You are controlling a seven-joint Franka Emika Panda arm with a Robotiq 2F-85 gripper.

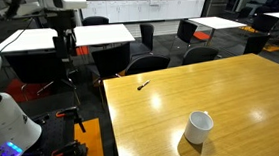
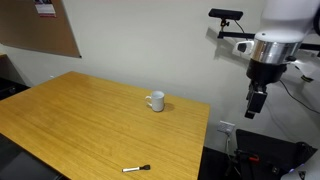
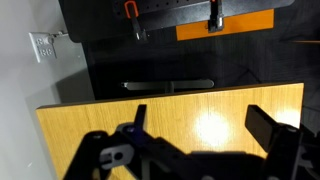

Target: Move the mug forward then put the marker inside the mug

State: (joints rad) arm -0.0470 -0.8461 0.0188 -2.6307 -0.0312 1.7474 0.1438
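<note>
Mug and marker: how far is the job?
Nothing looks done: the mug stands on the table, the marker lies apart from it. In hand, nothing: the pincer hangs open beside the table. Left: move the mug, put the marker in.

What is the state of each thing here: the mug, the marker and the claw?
small white cylindrical mug: upright on the wooden table, marker not inside.
thin black-and-white stick-shaped marker: lying flat on the table, apart from the mug.
claw: open, holding nothing, away from both.
</note>
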